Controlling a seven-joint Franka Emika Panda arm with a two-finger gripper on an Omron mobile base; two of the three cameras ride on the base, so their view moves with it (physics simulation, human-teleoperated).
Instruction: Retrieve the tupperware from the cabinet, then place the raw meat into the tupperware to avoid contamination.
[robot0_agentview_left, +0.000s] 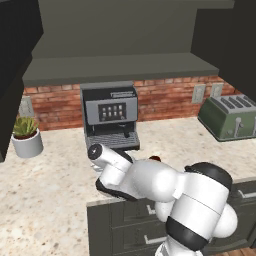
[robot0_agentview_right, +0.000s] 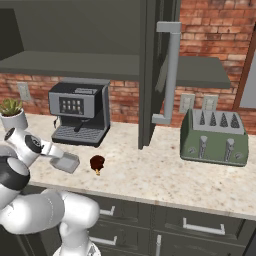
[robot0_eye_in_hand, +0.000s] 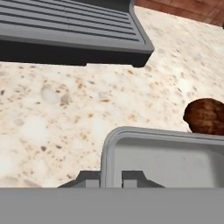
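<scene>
My gripper (robot0_eye_in_hand: 111, 179) is shut on the near rim of the grey tupperware (robot0_eye_in_hand: 168, 159), one finger on each side of its wall. In the right base view the tupperware (robot0_agentview_right: 66, 162) is low over the counter in front of the coffee machine, with the gripper (robot0_agentview_right: 54, 153) at its left end. Whether it rests on the counter I cannot tell. The raw meat (robot0_agentview_right: 97, 163), a small dark reddish-brown piece, lies on the counter just right of the tupperware and shows beyond its far corner (robot0_eye_in_hand: 205, 116). The cabinet (robot0_agentview_right: 150, 75) stands open above, its door swung out.
A coffee machine (robot0_agentview_right: 80, 111) stands right behind the tupperware, its drip tray (robot0_eye_in_hand: 70, 35) close ahead of the hand. A green-grey toaster (robot0_agentview_right: 214, 137) sits at the right and a potted plant (robot0_agentview_right: 12, 114) at the left. The open door's handle (robot0_agentview_right: 171, 75) hangs over the counter.
</scene>
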